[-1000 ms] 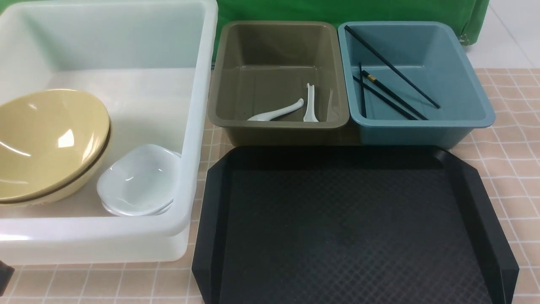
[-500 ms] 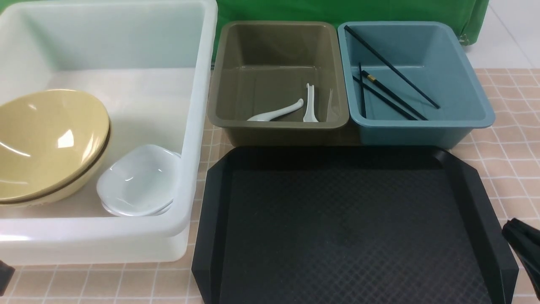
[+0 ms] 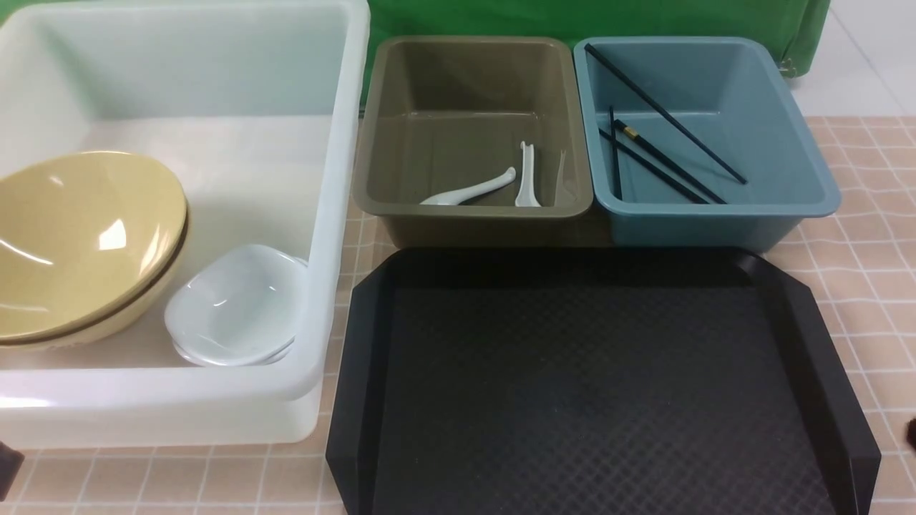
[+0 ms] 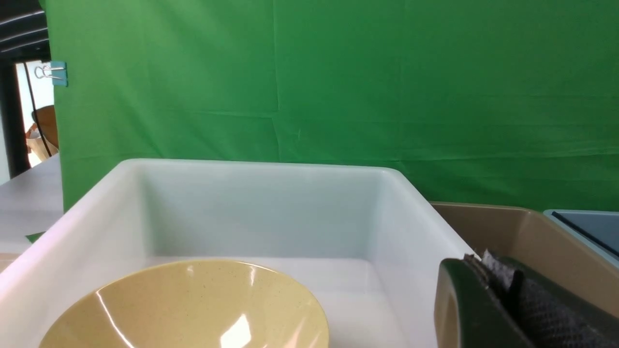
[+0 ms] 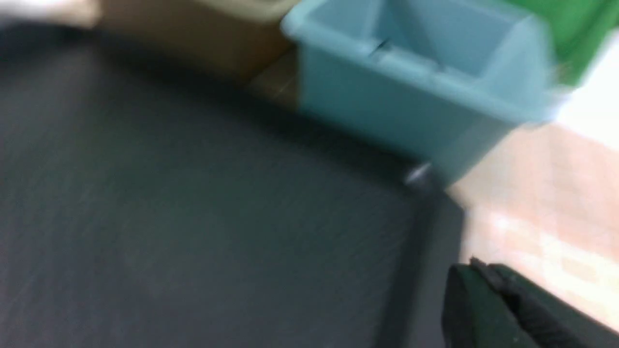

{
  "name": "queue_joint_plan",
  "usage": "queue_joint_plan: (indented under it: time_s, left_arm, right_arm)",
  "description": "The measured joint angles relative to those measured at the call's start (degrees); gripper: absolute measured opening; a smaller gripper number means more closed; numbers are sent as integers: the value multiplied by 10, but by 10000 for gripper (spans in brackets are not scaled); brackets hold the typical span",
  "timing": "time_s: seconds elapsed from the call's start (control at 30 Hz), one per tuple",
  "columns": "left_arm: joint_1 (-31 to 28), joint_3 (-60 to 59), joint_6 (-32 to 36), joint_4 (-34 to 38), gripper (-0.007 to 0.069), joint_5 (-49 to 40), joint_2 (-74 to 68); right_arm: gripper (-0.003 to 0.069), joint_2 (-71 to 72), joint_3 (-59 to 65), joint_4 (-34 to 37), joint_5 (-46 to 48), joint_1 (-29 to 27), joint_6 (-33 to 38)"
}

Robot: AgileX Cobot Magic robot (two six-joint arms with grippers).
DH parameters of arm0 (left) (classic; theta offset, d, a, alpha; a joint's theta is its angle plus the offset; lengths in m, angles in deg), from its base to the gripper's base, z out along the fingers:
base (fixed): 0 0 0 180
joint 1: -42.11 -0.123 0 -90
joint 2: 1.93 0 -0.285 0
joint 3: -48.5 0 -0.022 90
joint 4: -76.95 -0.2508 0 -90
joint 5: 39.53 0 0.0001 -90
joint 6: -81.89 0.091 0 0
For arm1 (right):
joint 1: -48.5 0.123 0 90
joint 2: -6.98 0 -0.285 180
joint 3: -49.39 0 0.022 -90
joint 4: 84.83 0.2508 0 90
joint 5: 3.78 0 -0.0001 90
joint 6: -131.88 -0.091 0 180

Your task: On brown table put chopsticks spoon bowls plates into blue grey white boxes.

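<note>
We see a pinkish tiled tabletop [image 3: 859,265] before a green backdrop [image 3: 572,18]. Bowls [image 3: 79,243] and plates [image 3: 232,307] sit in the white box [image 3: 336,179], spoons [image 3: 469,192] in the grey box [image 3: 472,211], chopsticks [image 3: 662,154] in the blue box [image 3: 715,211]. Both tools, left [image 4: 488,270] and right [image 5: 483,275], are clenched empty.

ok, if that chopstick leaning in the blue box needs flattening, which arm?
Right, probably. The blue box sits on the robot's right, and the right claw, shut, is beside the black tray near it. The left claw is over at the white tub.
</note>
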Motion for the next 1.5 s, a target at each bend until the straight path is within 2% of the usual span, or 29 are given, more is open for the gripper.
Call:
queue_joint_plan:
  time_s: [0.17, 0.33, 0.43, 0.57, 0.77, 1.5]
  left_arm:
    - [0, 0, 0, 0, -10, 1, 0]
    - [0, 0, 0, 0, -10, 1, 0]
    - [0, 0, 0, 0, -10, 1, 0]
    - [0, 0, 0, 0, -10, 1, 0]
    - [0, 0, 0, 0, -10, 1, 0]
    - [0, 0, 0, 0, -10, 1, 0]
  right_arm:
    - [47, 97, 0, 0, 44, -46, -28]
    - [49, 108, 0, 1, 132, -71, -125]
    - [49, 108, 1, 2, 148, -76, -161]
    - [52, 108, 1, 34, 147, -93, -157]
    - [55, 108, 1, 82, 145, -134, -98]
    - [73, 108, 0, 88, 146, -140, -79]
